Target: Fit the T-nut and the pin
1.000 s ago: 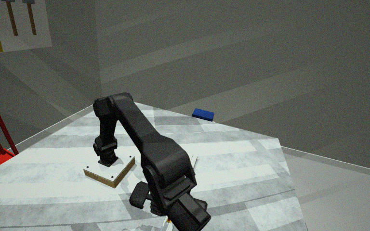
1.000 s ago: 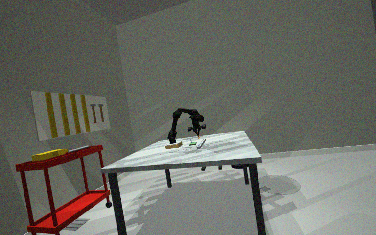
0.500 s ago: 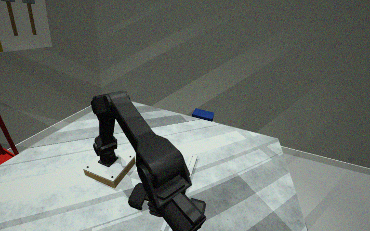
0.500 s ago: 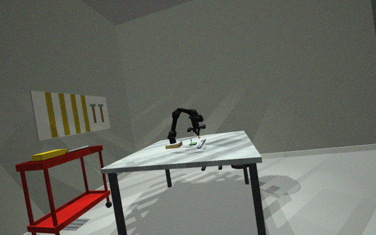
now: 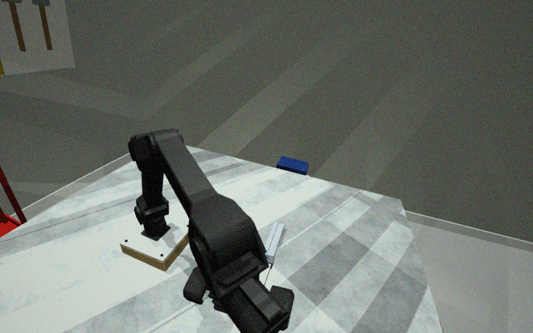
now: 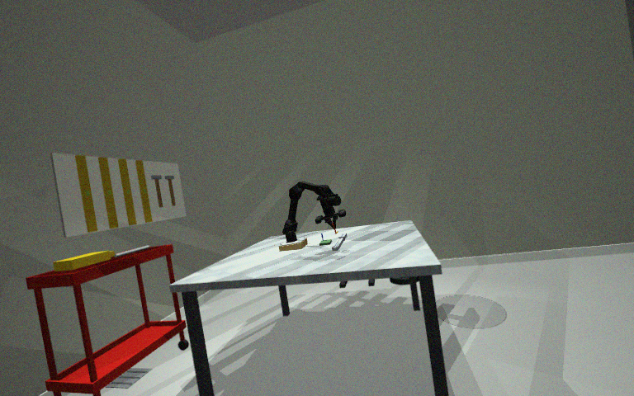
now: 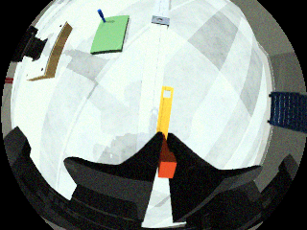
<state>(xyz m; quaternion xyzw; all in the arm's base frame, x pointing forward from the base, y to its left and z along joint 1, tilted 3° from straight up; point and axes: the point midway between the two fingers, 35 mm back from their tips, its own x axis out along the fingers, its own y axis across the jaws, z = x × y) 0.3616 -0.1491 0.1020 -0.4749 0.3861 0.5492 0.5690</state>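
The top view looks down from close above the arm (image 5: pixel 232 227) (image 6: pixel 308 186); the exterior stands back, facing the table (image 5: pixel 98 290) (image 6: pixel 308 275) (image 7: pixel 125 96) side-on. Both share arm and table; the wrist view looks past the fingertips.

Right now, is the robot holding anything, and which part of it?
Yes, the gripper holds the brass T-nut by its orange handle.
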